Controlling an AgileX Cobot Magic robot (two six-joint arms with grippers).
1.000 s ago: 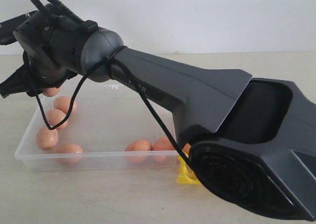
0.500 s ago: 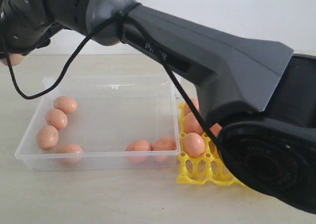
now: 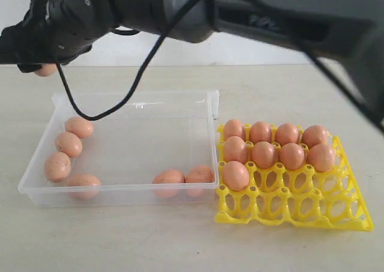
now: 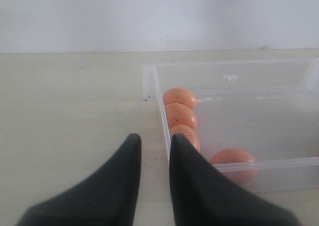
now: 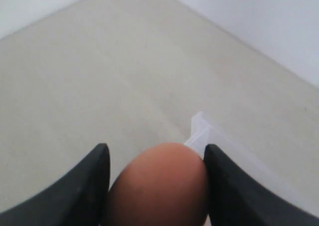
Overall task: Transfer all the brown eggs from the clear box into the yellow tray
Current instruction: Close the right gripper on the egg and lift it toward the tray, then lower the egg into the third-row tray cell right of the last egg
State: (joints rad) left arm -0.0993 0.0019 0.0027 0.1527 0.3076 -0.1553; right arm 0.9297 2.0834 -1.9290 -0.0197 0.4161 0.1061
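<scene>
Right end effector (image 5: 157, 153): clenched on one egg (image 5: 157, 188), a finger pressed to each side; up off the worktop (image 3: 120, 242), past the far left corner of the box (image 3: 120, 194), outside its rim.
Left end effector (image 4: 152, 146): released, fingers a narrow gap apart with nothing between; well up over bare worktop, short of the box's near left corner.
Eggs in box (image 3: 68, 143): six; four in a line along the left wall, two side by side against the near wall towards the right; middle and far side of the floor bare.
Tray (image 3: 225, 215): on the worktop just right of the box, left edge close against the box's right wall; touching or not, hard to tell.
Eggs in tray (image 3: 264, 154): nine; far row full, second row full, one at the left end of the third row; other cups open.
Arm (image 3: 240, 14): dark, spanning the top of the exterior view from right to left, well above box and tray.
Cable (image 3: 144, 68): looping down from the arm across the box's far left part; depth unclear.
Open worktop: wide bare strip in front of box and tray, more to the left of the box.
</scene>
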